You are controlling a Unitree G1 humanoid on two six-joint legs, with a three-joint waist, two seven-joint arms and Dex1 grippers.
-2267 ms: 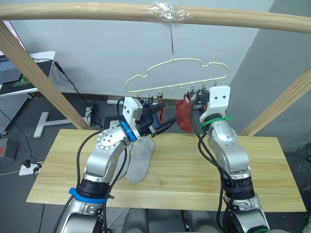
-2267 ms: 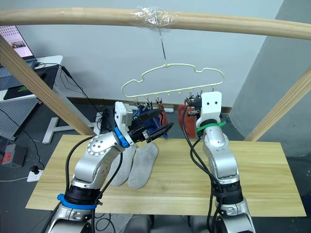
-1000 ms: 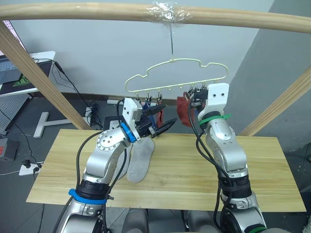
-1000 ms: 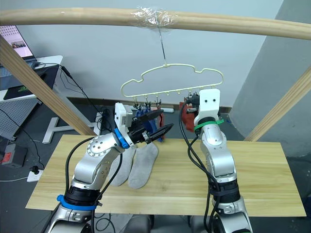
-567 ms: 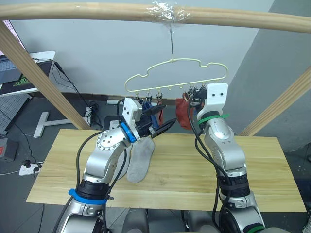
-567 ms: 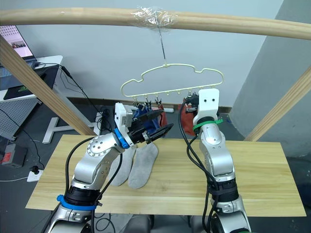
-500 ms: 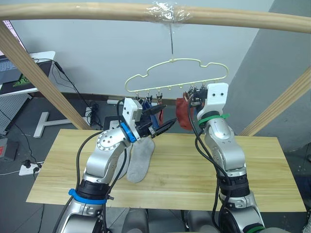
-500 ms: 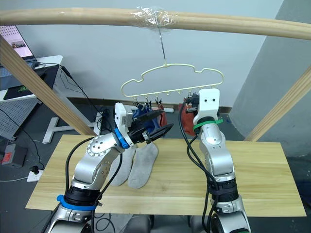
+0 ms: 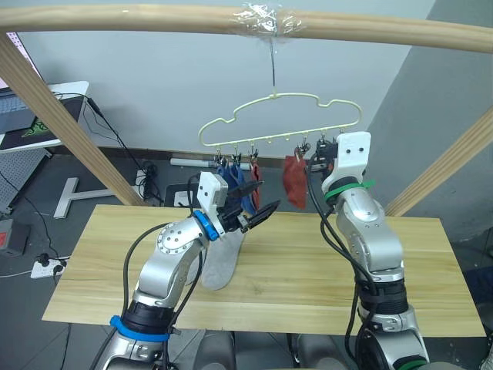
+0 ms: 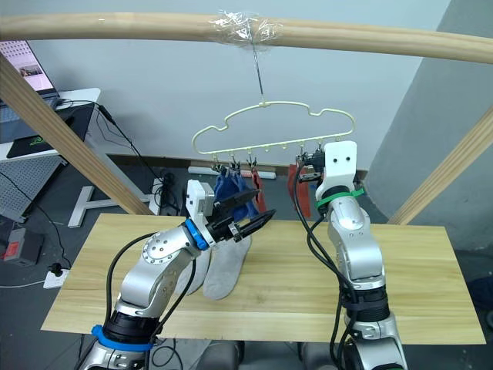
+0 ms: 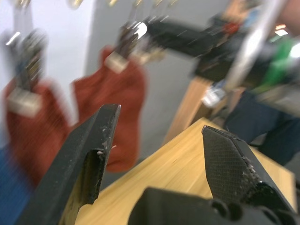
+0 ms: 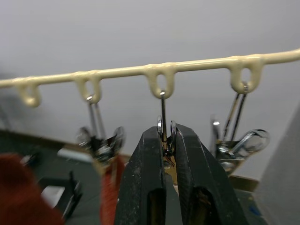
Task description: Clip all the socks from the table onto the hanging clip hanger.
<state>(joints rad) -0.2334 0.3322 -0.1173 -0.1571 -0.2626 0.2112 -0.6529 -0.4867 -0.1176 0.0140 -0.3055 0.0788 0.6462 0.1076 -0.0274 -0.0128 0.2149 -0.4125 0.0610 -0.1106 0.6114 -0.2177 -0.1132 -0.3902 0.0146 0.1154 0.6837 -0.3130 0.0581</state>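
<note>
The right wrist view shows what the head views cannot: the right end effector (image 12: 164,140) has its two fingers pressed together on one small metal clip (image 12: 163,136) dangling from a loop of the clip hanger (image 9: 279,117). Beside it two more clips hang on either side. The left wrist view shows the left end effector (image 11: 159,140) with its fingers spread wide apart and nothing between them, facing two rust red socks (image 11: 116,112) pinned up on clips.

From the head views, the hanger hangs by its hook from a wooden pole (image 9: 246,21) above the worktop (image 9: 431,277). On it hang four socks: two blue socks (image 10: 228,187) at the left side, then the two rust red ones. Two light grey socks (image 10: 225,270) lie on the worktop beneath the left arm.
</note>
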